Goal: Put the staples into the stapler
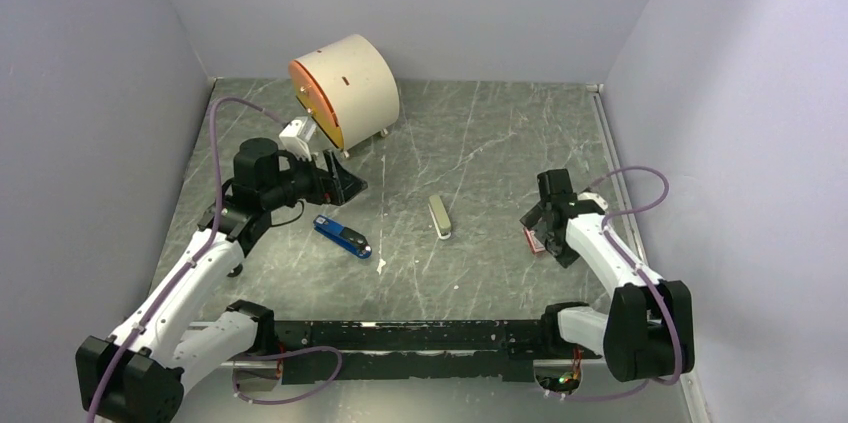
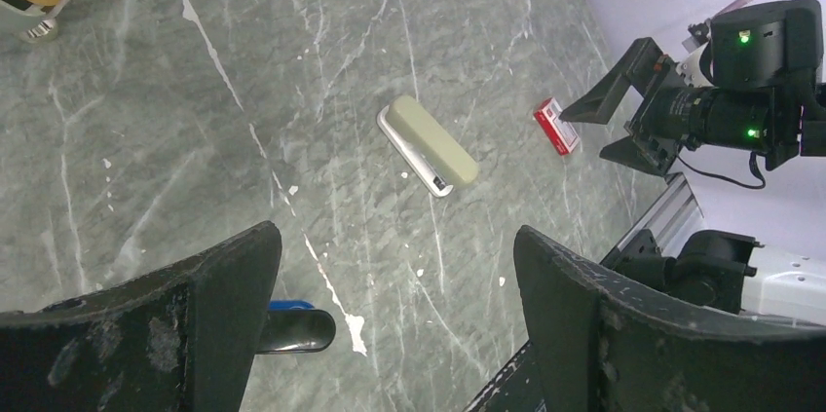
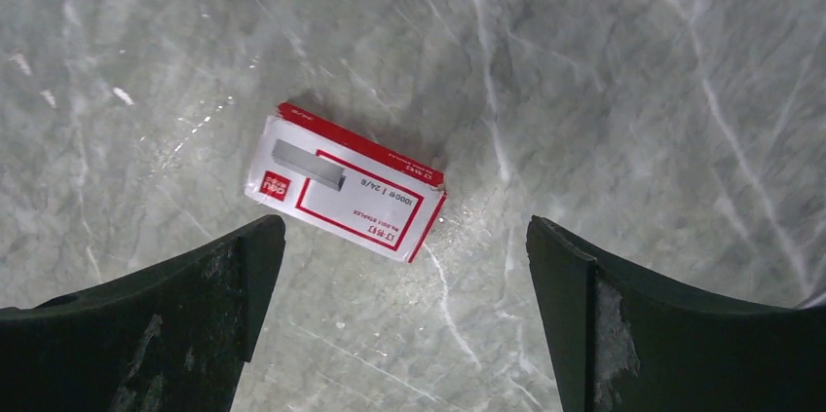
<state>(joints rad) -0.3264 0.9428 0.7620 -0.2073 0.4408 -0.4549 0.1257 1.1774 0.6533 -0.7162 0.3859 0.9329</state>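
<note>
A grey marbled tabletop (image 1: 480,143) is sitting inside a pale lilac walled booth, with two white and black robot arms reaching in from its near edge

The blue stapler (image 1: 342,236) is lying flat on the left half of the tabletop, roughly midway between the near and far edges, angled with one end pointing toward the far left corner. In the left wrist view only its blue and black end (image 2: 292,315) is peeking out beside the left finger

The left claw (image 1: 338,181) is hanging just beyond the stapler on its far side, between it and a cream drum with an orange face (image 1: 345,91) that is resting near the far left corner. The claw's black fingers (image 2: 195,315) are standing spread wide with nothing between them, and they are not touching the stapler

A second, grey-green stapler (image 1: 440,216) is lying near the middle of the tabletop, well apart from both claws

A small red and white staple box (image 3: 346,181) is lying flat close to the right edge of the tabletop, its label facing up. The right claw (image 1: 545,226) is hovering over it, pointing down, its fingers (image 3: 175,324) spread wide. The box is showing in the gap ahead of the fingers and is not being gripped; neither finger is touching it
</note>
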